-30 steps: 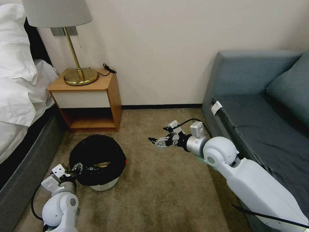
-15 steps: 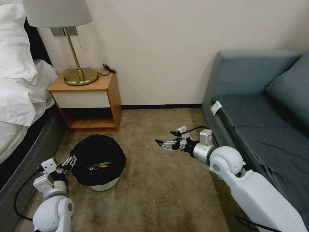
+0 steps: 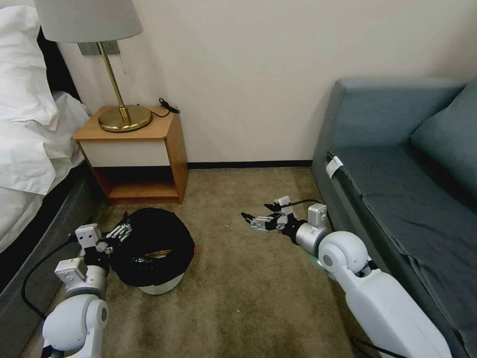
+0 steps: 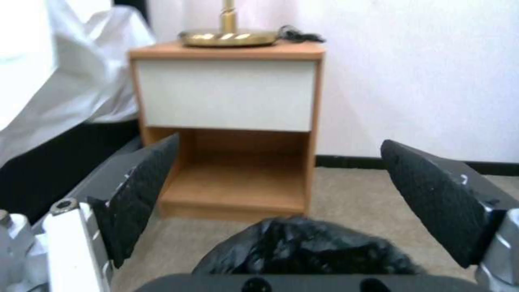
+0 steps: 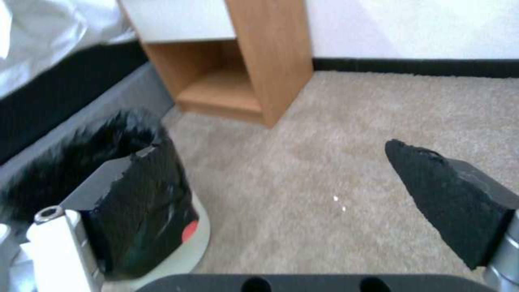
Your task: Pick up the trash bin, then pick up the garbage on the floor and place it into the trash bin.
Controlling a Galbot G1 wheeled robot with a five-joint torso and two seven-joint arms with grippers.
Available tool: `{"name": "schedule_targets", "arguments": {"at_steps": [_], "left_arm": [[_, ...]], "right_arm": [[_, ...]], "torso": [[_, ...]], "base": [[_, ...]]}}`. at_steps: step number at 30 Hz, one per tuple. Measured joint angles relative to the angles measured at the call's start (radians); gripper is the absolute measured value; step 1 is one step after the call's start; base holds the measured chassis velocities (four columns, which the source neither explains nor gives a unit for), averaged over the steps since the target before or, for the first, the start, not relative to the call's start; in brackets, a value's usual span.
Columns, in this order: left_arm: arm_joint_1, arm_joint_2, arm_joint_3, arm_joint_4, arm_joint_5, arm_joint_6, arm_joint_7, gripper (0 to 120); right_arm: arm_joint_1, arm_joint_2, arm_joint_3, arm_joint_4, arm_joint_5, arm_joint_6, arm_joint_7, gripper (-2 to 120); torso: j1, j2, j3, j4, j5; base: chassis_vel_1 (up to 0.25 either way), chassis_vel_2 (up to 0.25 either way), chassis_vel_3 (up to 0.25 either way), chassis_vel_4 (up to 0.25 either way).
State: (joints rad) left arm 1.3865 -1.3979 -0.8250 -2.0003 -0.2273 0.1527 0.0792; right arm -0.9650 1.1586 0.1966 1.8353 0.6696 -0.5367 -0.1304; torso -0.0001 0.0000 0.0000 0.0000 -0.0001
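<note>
The trash bin (image 3: pixel 154 248) holds litter; the left gripper (image 3: pixel 120 230), open, has let go and lifted beside it; the right gripper (image 3: pixel 258 217) hangs open.

Both arms reach low, left gripper (image 3: pixel 120 231) and right gripper (image 3: pixel 259 217) spread wide.

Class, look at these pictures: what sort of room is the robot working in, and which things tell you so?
Most likely a hotel room or bedroom: a bed with white bedding, a wooden nightstand carrying a brass lamp, and a grey-blue sofa on carpet.
</note>
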Motion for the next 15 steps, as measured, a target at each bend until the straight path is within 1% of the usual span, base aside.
{"name": "schedule_targets", "arguments": {"at_steps": [3, 6, 8, 9, 15], "left_arm": [[-0.004, 0.017, 0.021, -0.008, 0.019, -0.009, 0.025, 100], [-0.007, 0.02, 0.029, -0.008, 0.028, -0.01, 0.028, 100], [-0.015, 0.025, 0.045, -0.002, 0.054, -0.016, 0.035, 100], [-0.015, 0.025, 0.045, -0.002, 0.054, -0.016, 0.035, 100], [-0.03, 0.022, 0.081, 0.017, 0.093, -0.03, 0.045, 100]], "right_arm": [[-0.014, 0.055, 0.036, -0.041, -0.026, 0.042, -0.012, 100], [-0.02, 0.071, 0.047, -0.054, -0.035, 0.056, -0.018, 100], [-0.039, 0.099, 0.073, -0.086, -0.059, 0.081, -0.02, 100], [-0.039, 0.099, 0.073, -0.086, -0.059, 0.081, -0.02, 100], [-0.062, 0.143, 0.116, -0.148, -0.088, 0.119, -0.019, 100]], "torso": [[0.0, 0.0, 0.0, 0.0, 0.0001], [0.0, 0.0, 0.0, 0.0, 0.0], [0.0, 0.0, 0.0, 0.0001, 0.0], [0.0, 0.0, 0.0, 0.0001, 0.0], [0.0, 0.0, 0.0, -0.0001, 0.0001]], "base": [[0.0, 0.0, 0.0, 0.0], [0.0, 0.0, 0.0, 0.0], [0.0, 0.0, 0.0, 0.0], [0.0, 0.0, 0.0, 0.0], [0.0, 0.0, 0.0, 0.0]]}}
